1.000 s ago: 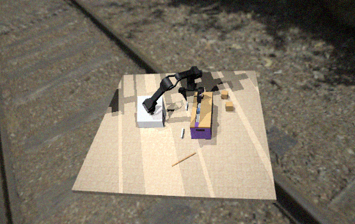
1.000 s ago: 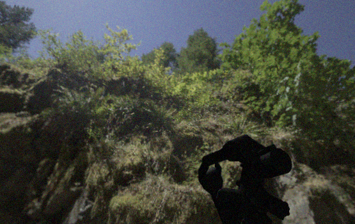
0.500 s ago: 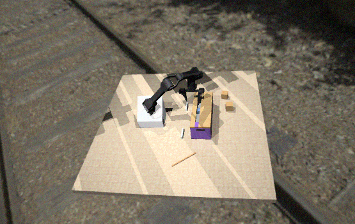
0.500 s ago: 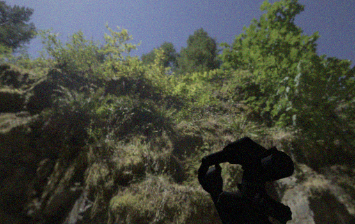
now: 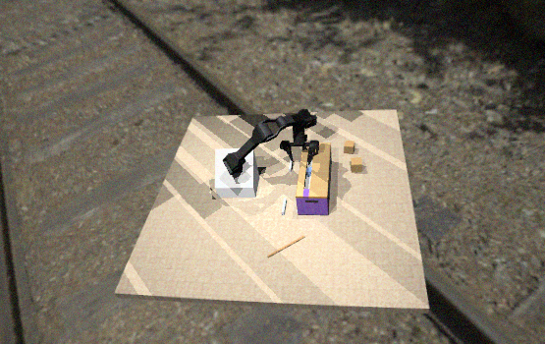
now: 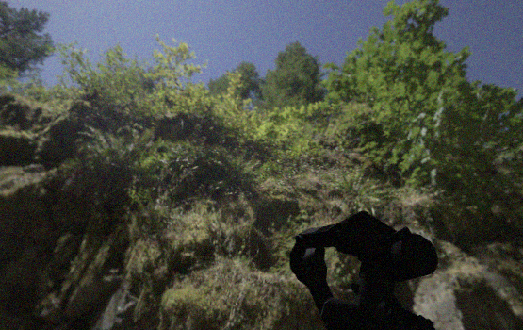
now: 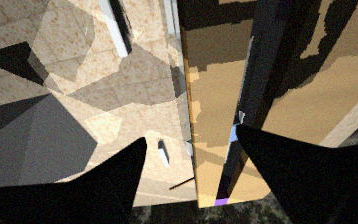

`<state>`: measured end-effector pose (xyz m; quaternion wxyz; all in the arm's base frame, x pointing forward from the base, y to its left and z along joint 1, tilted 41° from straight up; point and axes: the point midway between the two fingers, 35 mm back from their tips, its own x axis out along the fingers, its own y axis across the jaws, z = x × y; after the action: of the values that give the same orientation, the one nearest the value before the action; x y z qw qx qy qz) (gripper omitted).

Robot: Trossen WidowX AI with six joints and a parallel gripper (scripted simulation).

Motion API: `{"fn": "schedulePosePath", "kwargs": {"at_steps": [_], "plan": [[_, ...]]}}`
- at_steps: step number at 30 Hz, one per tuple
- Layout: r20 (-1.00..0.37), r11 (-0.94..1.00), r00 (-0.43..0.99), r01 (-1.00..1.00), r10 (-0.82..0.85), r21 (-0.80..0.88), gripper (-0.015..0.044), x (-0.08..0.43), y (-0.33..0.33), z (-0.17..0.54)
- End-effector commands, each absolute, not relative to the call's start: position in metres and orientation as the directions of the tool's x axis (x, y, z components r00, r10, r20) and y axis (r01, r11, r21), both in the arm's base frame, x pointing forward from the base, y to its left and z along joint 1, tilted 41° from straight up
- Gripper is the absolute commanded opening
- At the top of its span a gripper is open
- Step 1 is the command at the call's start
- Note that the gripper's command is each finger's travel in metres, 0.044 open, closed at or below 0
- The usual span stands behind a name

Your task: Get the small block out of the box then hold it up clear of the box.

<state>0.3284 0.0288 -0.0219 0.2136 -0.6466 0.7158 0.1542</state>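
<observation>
The box [image 5: 321, 179] [image 7: 215, 100] has a wood-coloured top with a long slot and a purple near end. A small blue block [image 5: 309, 171] [image 7: 233, 133] shows through the slot, partly hidden in the wrist view by the right finger's tip. My gripper [image 5: 300, 162] [image 7: 190, 135] is open and empty, pointing down. One finger is over the table beside the box's left long side, the other at the slot close to the block. I cannot tell whether that finger touches the block. The shelf's two ends are not clear to see. The exterior view shows only the arm's dark outline.
A white pedestal [image 5: 235, 192] under the arm's base stands left of the box. Two short white bars [image 5: 284, 206] [image 7: 114, 27] lie left of the box. A thin wooden stick [image 5: 286, 246] [image 7: 182, 183] lies nearer the front edge. Two wooden cubes [image 5: 349, 146] [image 5: 356, 164] sit right of the box.
</observation>
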Motion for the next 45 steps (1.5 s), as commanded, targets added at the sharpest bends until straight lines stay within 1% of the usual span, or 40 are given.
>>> {"fn": "schedulePosePath", "kwargs": {"at_steps": [1,23,27,45], "plan": [[-0.499,0.114,-0.077,-0.992,-0.863,-0.044,0.0400,0.327,0.022,-0.030],[-0.496,0.115,-0.077,-0.992,-0.865,-0.045,0.0400,0.326,0.001,-0.055],[-0.502,0.117,-0.074,-0.992,-0.862,-0.056,0.0400,0.328,0.004,-0.050],[-0.499,0.118,-0.076,-0.992,-0.863,-0.053,0.0400,0.324,-0.020,-0.031]]}}
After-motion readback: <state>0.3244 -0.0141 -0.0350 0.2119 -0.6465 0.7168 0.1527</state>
